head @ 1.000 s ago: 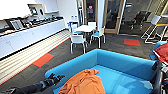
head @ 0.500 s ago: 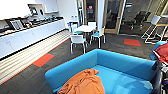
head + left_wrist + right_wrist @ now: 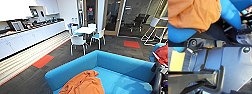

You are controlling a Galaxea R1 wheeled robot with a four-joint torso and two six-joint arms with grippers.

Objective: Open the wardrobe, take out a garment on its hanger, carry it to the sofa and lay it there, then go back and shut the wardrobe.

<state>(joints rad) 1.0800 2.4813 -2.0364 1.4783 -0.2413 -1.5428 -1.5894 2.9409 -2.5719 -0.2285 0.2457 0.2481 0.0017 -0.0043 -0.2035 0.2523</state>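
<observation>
garment (image 3: 83, 83): rust-orange heap, crumpled on the seat at the near-left end of the sofa (image 3: 125, 66); from the left wrist its edge droops over the front of the cushion
sofa: bright blue, right below the camera, back toward the room
grippers: honestly can't tell, open or closed, from either wrist
background: white table (image 3: 85, 30) with white chairs (image 3: 78, 42) well behind the sofa, long white counter (image 3: 30, 37) on the left
right edge: something red (image 3: 162, 53), probably cloth, too blurry to call
</observation>
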